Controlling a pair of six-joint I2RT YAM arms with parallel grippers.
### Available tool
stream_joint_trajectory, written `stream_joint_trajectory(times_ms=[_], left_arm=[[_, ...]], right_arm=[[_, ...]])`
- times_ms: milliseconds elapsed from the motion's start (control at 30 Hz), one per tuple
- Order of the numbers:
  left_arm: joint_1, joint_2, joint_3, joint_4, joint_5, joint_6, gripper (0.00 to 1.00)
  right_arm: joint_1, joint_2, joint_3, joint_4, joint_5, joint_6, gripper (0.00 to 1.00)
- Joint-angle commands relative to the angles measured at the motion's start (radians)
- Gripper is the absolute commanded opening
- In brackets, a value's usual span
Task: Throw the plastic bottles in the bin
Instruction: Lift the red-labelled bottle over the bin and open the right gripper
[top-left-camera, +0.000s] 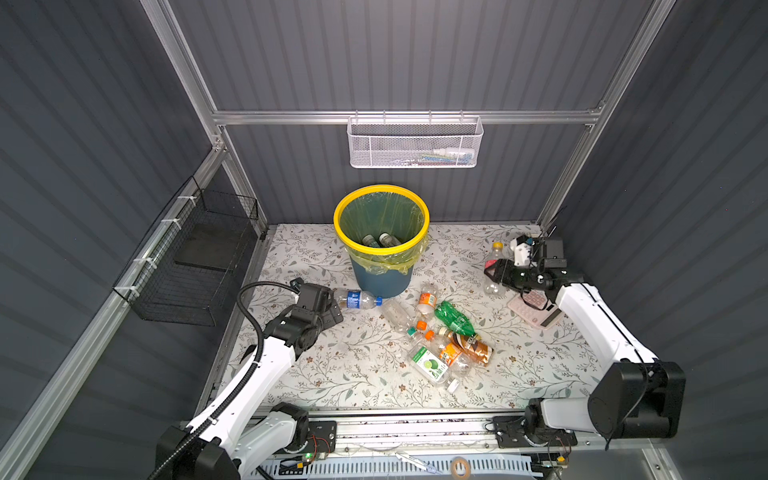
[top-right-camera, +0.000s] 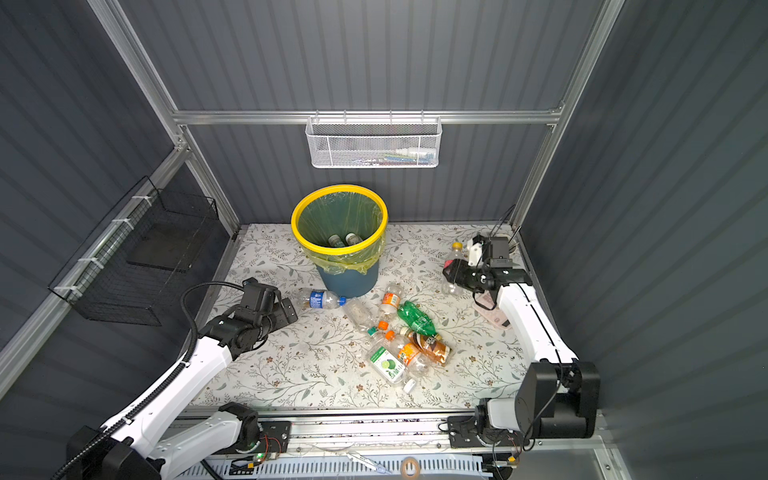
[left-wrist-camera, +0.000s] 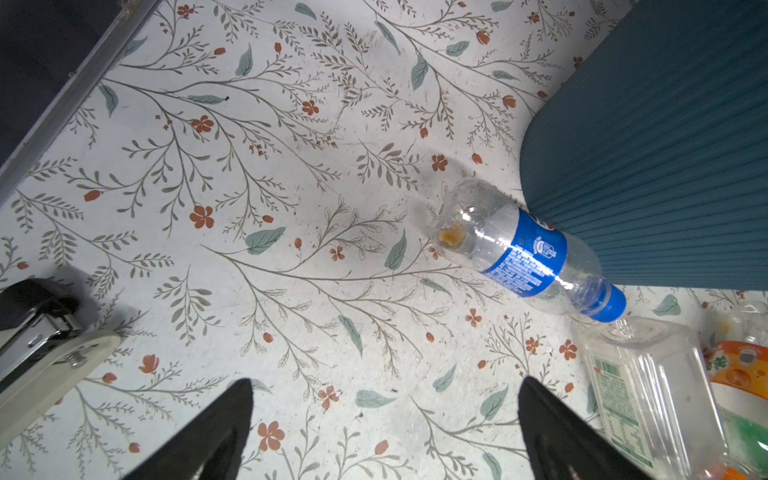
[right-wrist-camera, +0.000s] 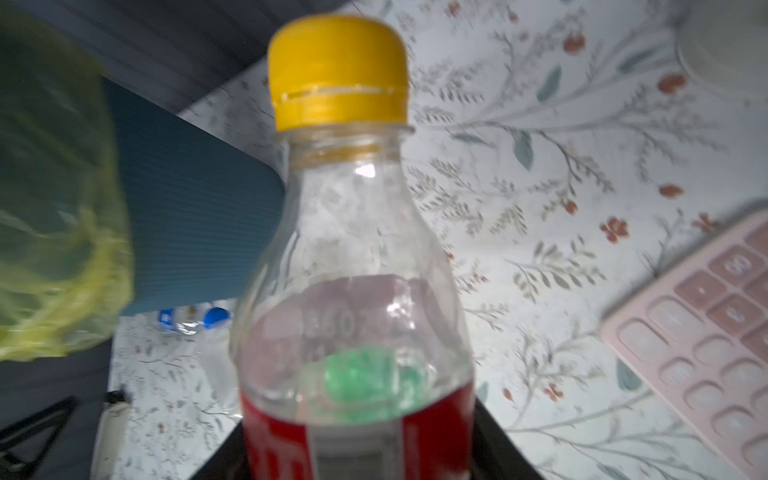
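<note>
The bin (top-left-camera: 339, 226) (top-right-camera: 296, 226), dark blue with a yellow rim and a yellow-green liner, stands at the back with two plastic bottles (top-left-camera: 380, 240) inside. My right gripper (top-left-camera: 495, 271) (right-wrist-camera: 357, 419) is shut on an upright clear bottle with a yellow cap and red label (top-left-camera: 496, 252) (top-right-camera: 456, 251) (right-wrist-camera: 353, 232) at the far right. My left gripper (top-left-camera: 333, 311) (left-wrist-camera: 384, 382) is open, just short of a blue-labelled bottle (top-left-camera: 357, 299) (left-wrist-camera: 519, 249) lying against the bin's base. Several bottles lie in a pile (top-left-camera: 440, 336), among them a green one (top-left-camera: 455, 318).
A pink calculator (top-left-camera: 536, 311) (right-wrist-camera: 706, 332) lies under the right arm. A white mesh basket (top-left-camera: 415, 143) hangs on the back wall and a black wire basket (top-left-camera: 195, 257) on the left wall. A pen-like white tool and a tape roll (top-left-camera: 460, 467) lie by the front rail.
</note>
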Motion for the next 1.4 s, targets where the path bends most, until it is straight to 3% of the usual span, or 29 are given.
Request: stream_joint_trajectory(times_ms=[0,200,333,467,500,533,700,833,1033,1233,1367], left_arm=[[0.004,-0.023,-0.022,0.009,0.014,-0.019,0.99],[0.004,-0.009,-0.039,0.037,0.041,-0.023,0.99],[0.004,0.035,-0.023,0.026,0.061,-0.021,1.0],[0.004,0.037,-0.015,0.014,0.067,-0.02,0.99],[0.004,0.029,-0.016,0.013,0.066,-0.02,0.99],[0.004,0.021,-0.019,0.011,0.064,-0.023,0.99],[0.004,-0.008,-0.035,0.006,0.053,-0.026,0.99],[0.005,-0.023,-0.051,0.038,0.067,-0.029,0.99],[0.004,-0.028,-0.071,0.096,0.102,-0.036,0.99],[0.003,-0.032,-0.111,0.168,0.153,-0.074,0.99],[0.001,-0.028,-0.127,0.199,0.175,-0.099,1.0]], right_arm=[[0.046,0.005,0.109,0.061,-0.096,0.096,0.54],[0.216,0.171,0.427,0.178,-0.162,0.215,0.54],[0.339,0.408,0.79,0.056,-0.209,0.185,0.59],[0.362,0.548,1.014,-0.068,-0.196,0.154,0.92],[0.359,0.546,1.023,-0.078,-0.166,0.141,0.99],[0.354,0.532,1.014,-0.077,-0.133,0.132,0.99],[0.288,0.361,0.807,0.021,-0.044,0.145,0.99],[0.226,0.17,0.509,0.126,0.019,0.148,0.99],[0.154,-0.046,0.091,0.121,0.131,0.117,0.99],[0.128,-0.175,-0.226,0.138,0.142,0.12,0.99],[0.118,-0.183,-0.34,0.192,0.119,0.148,0.99]])
